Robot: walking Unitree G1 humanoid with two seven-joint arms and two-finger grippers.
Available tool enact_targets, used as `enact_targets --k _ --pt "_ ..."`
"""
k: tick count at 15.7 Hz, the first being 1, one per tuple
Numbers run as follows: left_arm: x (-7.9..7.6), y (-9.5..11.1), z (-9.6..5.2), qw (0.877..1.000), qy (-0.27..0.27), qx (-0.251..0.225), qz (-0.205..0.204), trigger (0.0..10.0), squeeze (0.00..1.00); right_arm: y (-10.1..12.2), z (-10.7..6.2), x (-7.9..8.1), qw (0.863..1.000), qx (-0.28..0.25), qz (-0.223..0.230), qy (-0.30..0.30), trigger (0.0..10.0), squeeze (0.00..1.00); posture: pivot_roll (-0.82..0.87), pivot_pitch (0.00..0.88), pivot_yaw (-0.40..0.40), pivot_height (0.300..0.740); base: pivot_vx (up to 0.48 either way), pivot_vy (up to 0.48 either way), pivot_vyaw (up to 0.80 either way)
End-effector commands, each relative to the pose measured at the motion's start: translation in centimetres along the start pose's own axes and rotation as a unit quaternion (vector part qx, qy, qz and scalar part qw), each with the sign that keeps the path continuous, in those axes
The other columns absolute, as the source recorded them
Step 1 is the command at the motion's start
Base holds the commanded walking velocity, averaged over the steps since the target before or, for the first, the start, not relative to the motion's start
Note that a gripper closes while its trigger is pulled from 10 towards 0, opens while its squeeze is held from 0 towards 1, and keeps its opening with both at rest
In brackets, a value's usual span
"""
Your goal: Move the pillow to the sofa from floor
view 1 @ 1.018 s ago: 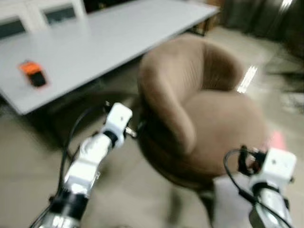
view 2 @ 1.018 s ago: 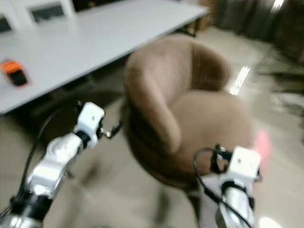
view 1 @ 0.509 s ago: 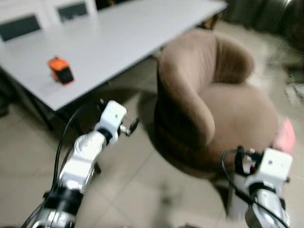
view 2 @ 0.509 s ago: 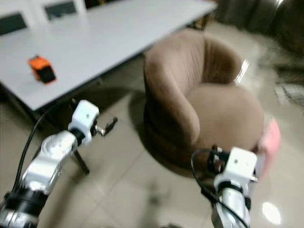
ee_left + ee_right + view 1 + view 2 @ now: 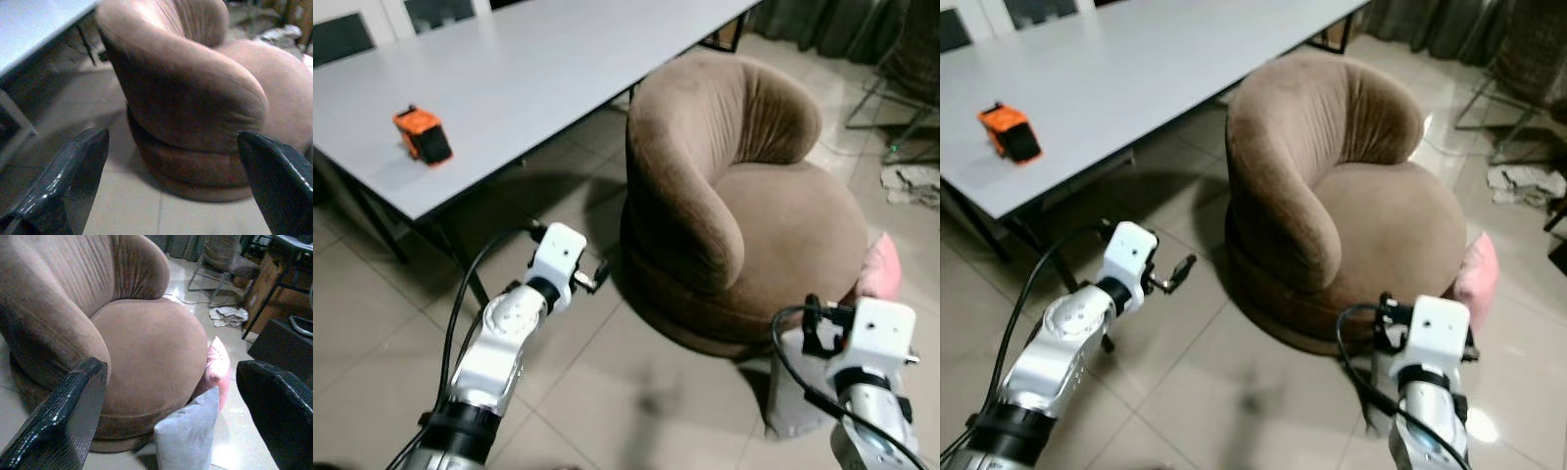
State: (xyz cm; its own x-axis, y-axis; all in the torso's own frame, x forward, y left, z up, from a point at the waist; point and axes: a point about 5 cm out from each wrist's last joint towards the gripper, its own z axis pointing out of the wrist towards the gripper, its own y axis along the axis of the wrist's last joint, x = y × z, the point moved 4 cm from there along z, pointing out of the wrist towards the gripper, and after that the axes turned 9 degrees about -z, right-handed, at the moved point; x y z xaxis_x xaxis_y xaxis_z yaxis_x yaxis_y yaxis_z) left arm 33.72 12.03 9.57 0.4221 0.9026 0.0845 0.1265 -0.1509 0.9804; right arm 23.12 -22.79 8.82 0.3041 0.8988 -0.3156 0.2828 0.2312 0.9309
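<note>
A round brown velvet armchair stood on the tiled floor beside a long grey table that carried a small orange and black device. Two pillows stood on the floor against the chair's base on its far right side: a grey pillow leaned upright against the chair, and a pink pillow sat just behind it, touching the seat's edge. The left hand hung in the air in front of the armchair's outer arm, its black fingers spread wide apart with nothing between them. The right hand hovered above the grey pillow, open as well, its fingers apart and empty, facing the seat and both pillows.
</note>
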Motion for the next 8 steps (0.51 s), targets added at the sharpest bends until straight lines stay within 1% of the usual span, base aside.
enact_targets --k 1,2,4,6,8 --pt "0.69 0.77 -0.28 1.0 0.019 -0.02 0.011 10.0 0.0 -0.59 0.2 -0.13 1.0 0.016 -0.002 0.001 10.0 0.0 0.02 0.039 -0.022 0.74 0.0 0.0 -0.8" --pt "0.95 1.0 -0.25 1.0 0.02 -0.022 -0.002 10.0 0.0 -0.52 0.38 -0.24 1.0 0.016 -0.003 0.0 10.0 0.0 0.02 0.039 -0.031 0.74 0.0 0.0 -0.8" --pt "1.11 1.19 -0.29 0.999 0.024 -0.024 -0.005 10.0 0.0 -0.42 0.46 -0.31 1.0 0.014 -0.005 0.0 10.0 0.0 0.02 0.038 -0.036 0.74 0.0 0.0 -0.8" --pt "0.97 1.41 -0.3 0.999 0.02 -0.033 0.004 10.0 0.0 -0.52 0.43 -0.44 1.0 0.016 -0.002 -0.005 10.0 0.0 0.02 0.037 -0.033 0.74 0.0 0.0 -0.8" --pt "0.7 1.55 -0.21 0.999 0.009 -0.037 -0.002 10.0 0.0 -0.73 0.28 -0.59 1.0 0.022 0.004 -0.013 10.0 0.0 0.02 0.037 -0.027 0.74 0.0 0.0 -0.8"
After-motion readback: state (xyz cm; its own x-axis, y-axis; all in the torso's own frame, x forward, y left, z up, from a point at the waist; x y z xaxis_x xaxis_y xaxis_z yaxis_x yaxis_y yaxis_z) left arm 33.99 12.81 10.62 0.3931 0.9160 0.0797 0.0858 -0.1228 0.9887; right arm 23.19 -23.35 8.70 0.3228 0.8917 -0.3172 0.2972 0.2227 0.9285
